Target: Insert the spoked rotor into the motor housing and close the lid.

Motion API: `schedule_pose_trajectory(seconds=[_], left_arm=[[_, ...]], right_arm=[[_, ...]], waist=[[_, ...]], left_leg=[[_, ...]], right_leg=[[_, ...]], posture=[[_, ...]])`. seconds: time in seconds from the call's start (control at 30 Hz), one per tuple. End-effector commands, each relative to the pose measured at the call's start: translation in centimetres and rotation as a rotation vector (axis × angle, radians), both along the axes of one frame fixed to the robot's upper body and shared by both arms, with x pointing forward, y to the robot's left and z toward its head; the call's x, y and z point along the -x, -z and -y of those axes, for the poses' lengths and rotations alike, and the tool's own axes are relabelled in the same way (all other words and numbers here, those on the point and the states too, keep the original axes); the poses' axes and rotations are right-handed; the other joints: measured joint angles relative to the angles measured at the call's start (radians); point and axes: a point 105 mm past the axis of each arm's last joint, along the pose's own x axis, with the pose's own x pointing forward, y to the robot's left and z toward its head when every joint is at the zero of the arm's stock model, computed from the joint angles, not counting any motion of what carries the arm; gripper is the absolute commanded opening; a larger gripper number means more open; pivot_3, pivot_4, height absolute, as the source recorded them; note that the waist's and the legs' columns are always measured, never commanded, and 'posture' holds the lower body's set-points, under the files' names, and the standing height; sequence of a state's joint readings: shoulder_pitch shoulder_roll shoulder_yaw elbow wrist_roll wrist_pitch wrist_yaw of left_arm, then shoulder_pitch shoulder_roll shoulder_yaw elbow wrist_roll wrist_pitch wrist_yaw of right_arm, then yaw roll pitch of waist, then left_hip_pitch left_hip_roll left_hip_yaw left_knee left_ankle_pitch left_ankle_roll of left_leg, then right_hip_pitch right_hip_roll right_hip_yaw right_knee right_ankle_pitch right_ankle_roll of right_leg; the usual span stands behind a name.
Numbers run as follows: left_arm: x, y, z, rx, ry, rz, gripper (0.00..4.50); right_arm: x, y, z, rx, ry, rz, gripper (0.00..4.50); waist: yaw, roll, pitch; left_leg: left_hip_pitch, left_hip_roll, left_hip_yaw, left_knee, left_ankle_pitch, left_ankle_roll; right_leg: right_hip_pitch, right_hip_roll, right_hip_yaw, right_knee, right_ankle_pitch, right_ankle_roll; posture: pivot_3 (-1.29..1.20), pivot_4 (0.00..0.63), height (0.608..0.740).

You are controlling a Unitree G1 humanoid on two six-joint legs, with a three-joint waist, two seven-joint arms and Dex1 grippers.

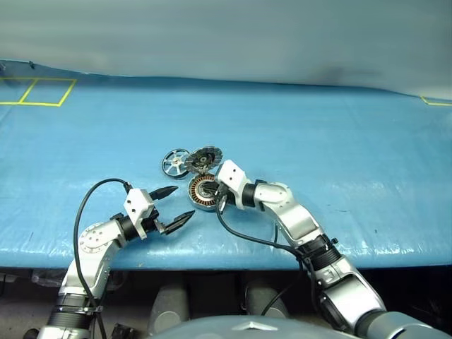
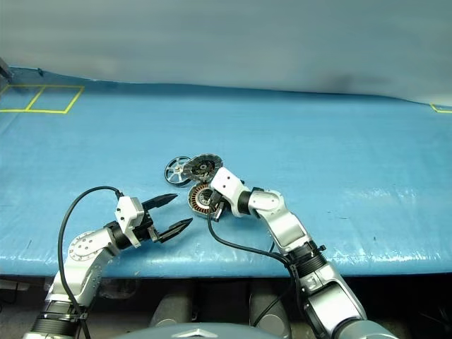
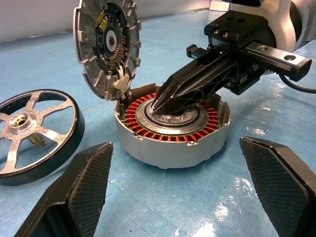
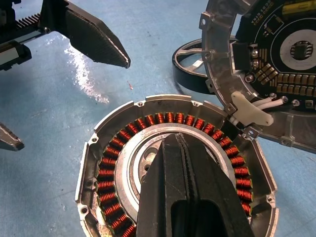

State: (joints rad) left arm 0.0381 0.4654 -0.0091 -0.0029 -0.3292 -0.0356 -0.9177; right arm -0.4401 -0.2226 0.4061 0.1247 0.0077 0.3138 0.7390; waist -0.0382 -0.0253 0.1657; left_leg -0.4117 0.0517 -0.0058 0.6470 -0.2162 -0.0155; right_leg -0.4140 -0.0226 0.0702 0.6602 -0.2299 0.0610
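housing (image 1: pixel 203 192) on table (image 1: pixel 353 155) | lid (image 1: pixel 203 159) upright behind it | rotor (image 1: pixel 174 163) left of lid

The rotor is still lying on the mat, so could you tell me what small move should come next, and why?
Probably lift the shut right claw off the housing centre. Its tips rest there, blocking the seat, while the rotor lies beside the housing, the lid stands open, and the open left claw waits nearby.
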Motion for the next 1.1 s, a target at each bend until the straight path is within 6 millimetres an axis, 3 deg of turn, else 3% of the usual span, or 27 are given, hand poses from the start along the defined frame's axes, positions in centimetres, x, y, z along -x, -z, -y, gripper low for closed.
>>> schedule_pose_trajectory(seconds=[0.03, 0.2, 0.37, 0.5, 0.7, 0.87, 0.97, 1.07, 1.1], left_arm=[[0.0, -0.6, -0.2, 0.001, -0.004, 0.036, 4.5], [-0.1, -0.7, -0.3, 0.004, -0.009, 0.039, 4.5], [-0.7, -1.8, -0.9, 0.04, -0.045, 0.063, 4.5], [-1.0, -2.3, -1.4, 0.031, -0.058, 0.063, 4.5], [-1.9, -2.6, -1.8, 0.029, -0.092, 0.047, 4.5], [-3.3, -2.7, -2.2, -0.001, -0.132, 0.024, 4.5], [-4.4, -3.0, -2.9, -0.036, -0.172, 0.021, 3.89], [-5.3, -3.7, -3.2, -0.075, -0.178, 0.04, 2.9], [-5.5, -3.9, -3.2, -0.086, -0.173, 0.043, 2.9]], right_arm=[[0.6, 2.8, 0.8, 0.084, 0.021, -0.07, 0.02], [0.1, 1.3, 0.7, 0.026, 0.033, -0.039, 0.02], [0.1, -2.8, 0.3, -0.132, 0.021, 0.015, 0.02], [0.4, -4.9, 0.8, -0.198, 0.017, 0.055, 0.02], [1.3, -5.4, 2.6, -0.201, 0.049, 0.088, 0.02], [2.8, -4.0, 4.4, -0.174, 0.091, 0.048, 0.02], [3.4, -3.3, 5.3, -0.161, 0.132, 0.027, 0.0], [3.7, -2.9, 6.0, -0.157, 0.166, 0.016, 0.0], [3.8, -2.8, 6.1, -0.157, 0.175, 0.014, 0.0]], waist=[[0.0, 0.0, -0.001], [0.0, 0.001, -0.001], [0.001, 0.001, -0.001], [0.001, 0.002, 0.0], [0.002, 0.002, 0.0], [0.004, 0.001, 0.0], [0.001, 0.001, 0.0], [-0.001, 0.001, 0.0], [0.001, 0.001, 0.0]], left_leg=[[0.0, 0.0, 0.0, 0.0, 0.0, 0.0], [0.0, 0.0, 0.0, 0.0, 0.0, 0.0], [-0.001, 0.0, 0.0, 0.0, 0.0, 0.0], [-0.003, 0.0, 0.0, 0.0, 0.0, 0.0], [-0.003, 0.0, 0.0, 0.0, 0.0, 0.0], [-0.003, -0.001, 0.0, 0.0, 0.0, 0.0], [-0.003, 0.0, -0.001, 0.0, 0.0, 0.0], [-0.002, 0.0, 0.0, 0.0, 0.0, 0.0], [-0.002, 0.0, 0.0, 0.0, 0.0, 0.0]], right_leg=[[0.0, 0.0, 0.0, 0.0, 0.0, 0.0], [0.0, 0.0, 0.0, 0.0, 0.0, 0.0], [-0.001, 0.0, 0.0, 0.0, 0.0, 0.0], [-0.003, 0.0, 0.0, 0.0, 0.0, 0.0], [-0.002, 0.0, 0.0, 0.0, 0.0, 0.0], [-0.002, 0.0, 0.0, -0.001, 0.0, 0.0], [-0.002, 0.0, 0.0, 0.0, 0.0, 0.0], [-0.002, 0.0, 0.0, 0.0, 0.0, 0.0], [-0.002, 0.0, 0.0, 0.0, 0.0, 0.0]], posture=[[0.0, 0.15, 0.74], [0.0, 0.15, 0.74], [0.0, 0.15, 0.74], [0.0, 0.15, 0.74], [0.0, 0.15, 0.74], [0.0, 0.15, 0.74], [0.0, 0.15, 0.74], [0.0, 0.15, 0.74], [0.0, 0.15, 0.74]])
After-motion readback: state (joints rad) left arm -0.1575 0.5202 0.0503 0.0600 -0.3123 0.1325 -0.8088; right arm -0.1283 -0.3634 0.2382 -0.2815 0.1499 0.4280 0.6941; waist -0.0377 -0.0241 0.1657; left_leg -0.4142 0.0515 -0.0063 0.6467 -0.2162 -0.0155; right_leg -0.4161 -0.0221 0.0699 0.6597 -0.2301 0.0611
